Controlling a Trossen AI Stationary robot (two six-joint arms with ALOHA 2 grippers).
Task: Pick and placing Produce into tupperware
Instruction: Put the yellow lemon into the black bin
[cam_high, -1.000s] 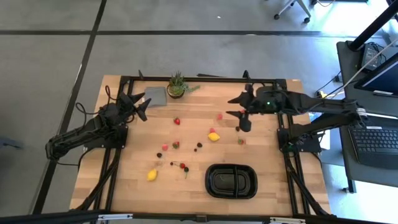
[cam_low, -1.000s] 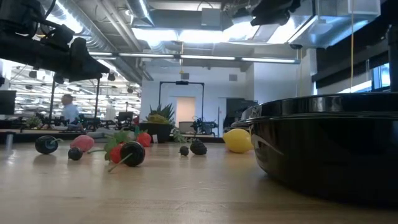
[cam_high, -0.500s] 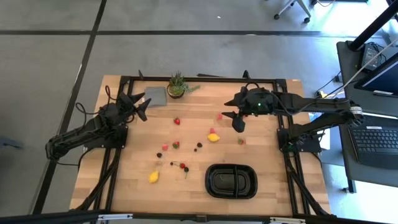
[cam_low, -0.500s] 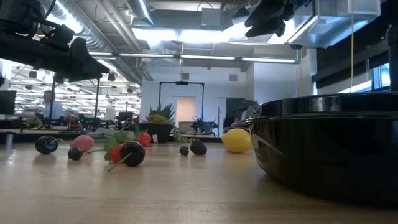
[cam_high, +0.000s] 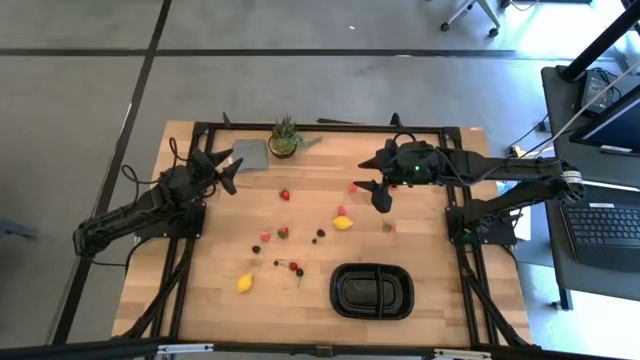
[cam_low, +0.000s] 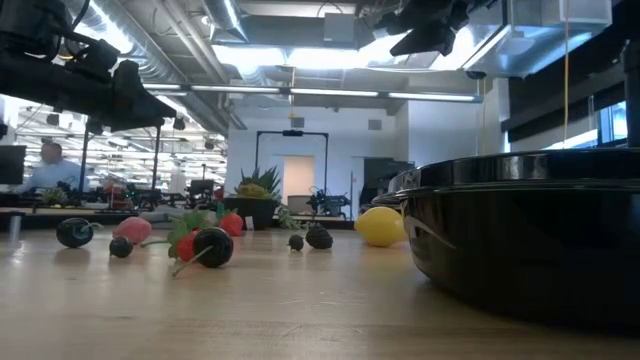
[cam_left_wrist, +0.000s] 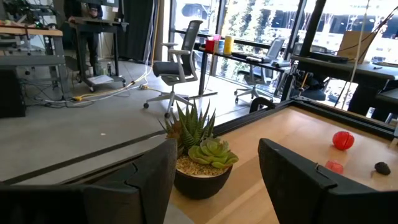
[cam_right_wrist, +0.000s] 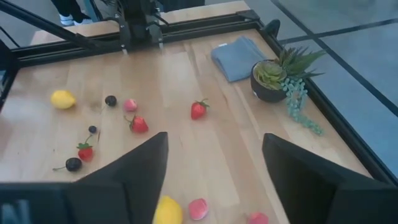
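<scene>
The produce lies scattered over the wooden table: strawberries (cam_high: 284, 194) (cam_high: 283, 232) (cam_high: 387, 227), pink bits (cam_high: 353, 186), dark cherries (cam_high: 293, 267), and two lemons (cam_high: 343, 222) (cam_high: 245, 283). The black tupperware (cam_high: 372, 291) sits at the near right. My right gripper (cam_high: 375, 192) hangs open above the table, over the pink bits (cam_right_wrist: 198, 208) and a lemon (cam_right_wrist: 166, 210). My left gripper (cam_high: 228, 170) waits open at the far left, pointing level at the potted plant (cam_left_wrist: 199, 155).
A potted plant (cam_high: 285, 138) and a folded grey cloth (cam_high: 250, 155) stand at the far edge. A black frame (cam_high: 330, 127) runs around the table. Bare wood lies between the fruit and the tupperware. A person shows in the room behind.
My right gripper has shifted a little toward the table's left, staying high above the fruit. The produce and the tupperware have not moved.
</scene>
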